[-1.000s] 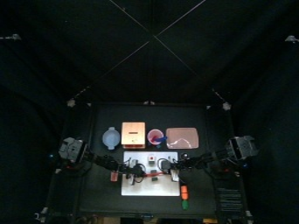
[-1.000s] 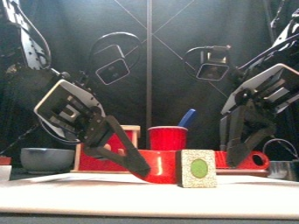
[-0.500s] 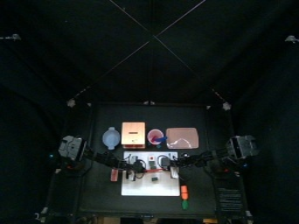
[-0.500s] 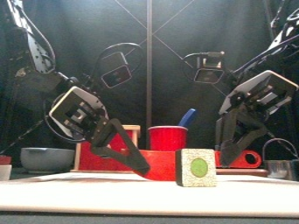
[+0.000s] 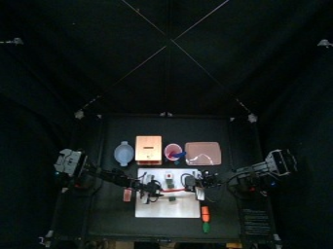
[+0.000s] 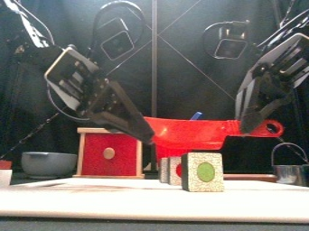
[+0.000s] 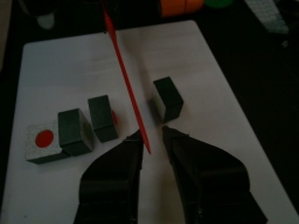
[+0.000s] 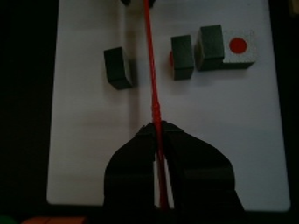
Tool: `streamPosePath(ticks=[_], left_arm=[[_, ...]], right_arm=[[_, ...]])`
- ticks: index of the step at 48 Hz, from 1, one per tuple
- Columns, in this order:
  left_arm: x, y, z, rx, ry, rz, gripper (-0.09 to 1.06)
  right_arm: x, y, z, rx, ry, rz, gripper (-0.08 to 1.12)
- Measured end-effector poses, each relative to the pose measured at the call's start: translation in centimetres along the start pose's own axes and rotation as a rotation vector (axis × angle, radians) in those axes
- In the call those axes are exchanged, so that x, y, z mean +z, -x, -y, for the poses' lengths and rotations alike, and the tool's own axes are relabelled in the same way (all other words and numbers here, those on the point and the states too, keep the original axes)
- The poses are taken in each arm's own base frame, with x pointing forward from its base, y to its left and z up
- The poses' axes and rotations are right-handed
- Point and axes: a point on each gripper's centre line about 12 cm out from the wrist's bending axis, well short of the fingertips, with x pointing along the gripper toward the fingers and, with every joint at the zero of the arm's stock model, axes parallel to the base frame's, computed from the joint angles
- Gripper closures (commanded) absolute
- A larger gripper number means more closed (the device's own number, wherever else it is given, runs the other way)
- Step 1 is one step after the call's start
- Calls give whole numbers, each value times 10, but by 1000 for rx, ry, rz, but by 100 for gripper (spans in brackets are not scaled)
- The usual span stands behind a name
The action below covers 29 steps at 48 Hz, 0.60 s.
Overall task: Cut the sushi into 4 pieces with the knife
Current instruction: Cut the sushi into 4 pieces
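Note:
A red toy knife (image 6: pixel 191 133) hangs level above the white board (image 7: pixel 222 79), well clear of the sushi. My right gripper (image 8: pixel 156 129) is shut on its handle end, seen in the front view at right (image 6: pixel 257 124). My left gripper (image 7: pixel 155 136) stands open around the blade's tip, with a gap beside the blade. On the board lie dark green sushi blocks: one apart (image 7: pixel 167 96), two close together (image 7: pixel 103 117), and a white end piece with a red dot (image 7: pixel 44 145). The front view shows a speckled piece with a green centre (image 6: pixel 203 173) nearest.
Behind the board stand the wooden box with a red drawer front (image 6: pixel 108 153), the blue-grey bowl (image 6: pixel 49 163), the red cup holding a blue knife (image 6: pixel 194 116) and the pink tray (image 5: pixel 203 153). A small metal pail (image 6: pixel 290 170) sits at right. An orange toy (image 5: pixel 204 211) lies by the front edge.
Both arms have lifted the red knife from beside the sushi to well above it. The left jaws, shut on the blade before, have come apart.

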Motion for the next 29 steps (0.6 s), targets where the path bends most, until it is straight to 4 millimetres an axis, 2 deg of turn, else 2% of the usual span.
streamPosePath(ticks=[11, 18, 29], left_arm=[[11, 22, -1, 3, 4, 44, 27], [13, 37, -2, 3, 2, 60, 27], [13, 57, -10, 26, 15, 82, 27]], right_arm=[[-16, 38, 0, 11, -58, -21, 95], [-34, 62, 0, 28, -119, -54, 95], [-60, 83, -2, 76, -234, -99, 93]])
